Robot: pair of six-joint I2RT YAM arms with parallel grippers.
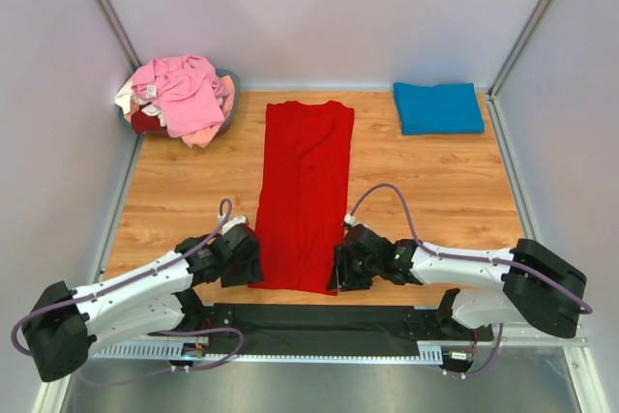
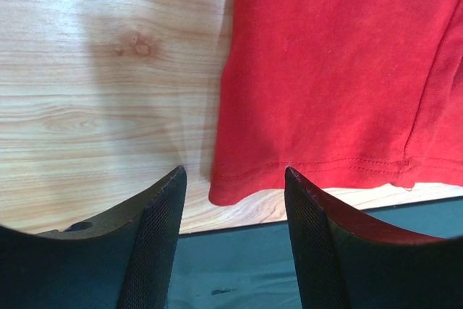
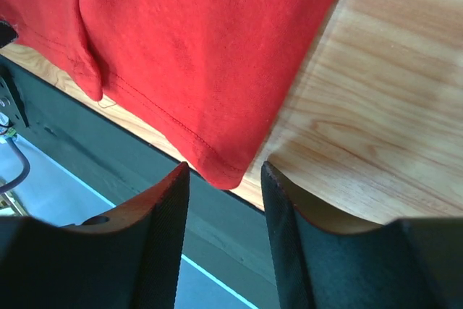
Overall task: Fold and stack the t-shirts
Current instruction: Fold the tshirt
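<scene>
Wooden table, red t-shirt laid flat down the middle as a long narrow strip, collar end far, hem at the near edge. Heap of pink and cream shirts at far left corner, well apart from it. Blue t-shirt folded into a flat rectangle, far right. Left gripper low at the hem's near-left corner, jaws wide apart, corner sitting in the gap, not pinched. Right gripper at the hem's near-right corner, jaws apart but narrower, corner tip between the fingertips, touching neither that I can tell; that corner stops just short of the wood edge.
</scene>
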